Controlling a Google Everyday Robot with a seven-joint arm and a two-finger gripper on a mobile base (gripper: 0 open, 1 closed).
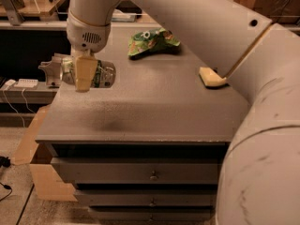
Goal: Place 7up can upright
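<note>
My gripper (83,74) hangs over the left part of the grey cabinet top (154,107). It is shut on the 7up can (101,74), a pale silvery can with green bands. The can lies sideways in the fingers, held in the air above the surface; its shadow falls on the top below. One yellowish finger pad (84,73) covers the can's middle.
A green and orange snack bag (152,41) lies at the back of the top. A yellow sponge (212,77) sits at the right, next to my arm. Drawers (150,175) run below the front edge. A cardboard box (40,172) stands on the floor at the left.
</note>
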